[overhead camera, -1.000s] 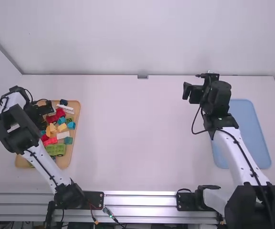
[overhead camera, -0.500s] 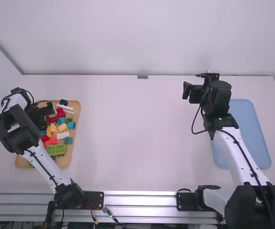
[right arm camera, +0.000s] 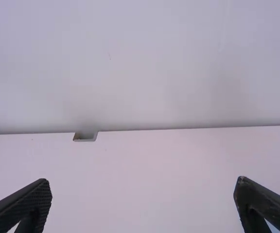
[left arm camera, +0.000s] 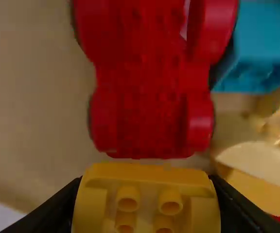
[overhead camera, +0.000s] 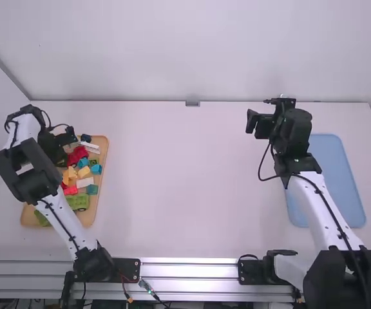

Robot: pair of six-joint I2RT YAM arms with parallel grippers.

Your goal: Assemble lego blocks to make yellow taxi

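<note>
Left hand [overhead camera: 60, 143] shifted slightly right and toward the tabletop's [overhead camera: 192, 187] far edge. It was over the far left corner of the tan tray [overhead camera: 98, 212], gripping the yellow block [left arm camera: 147, 194] between both fingers. Red wheeled base [left arm camera: 152, 107] sat in the tray, just beside a teal block [left arm camera: 256, 53]. Right hand [overhead camera: 260, 124] hung open and empty, near the tabletop's far edge, left of the blue tray [overhead camera: 340, 187].
</note>
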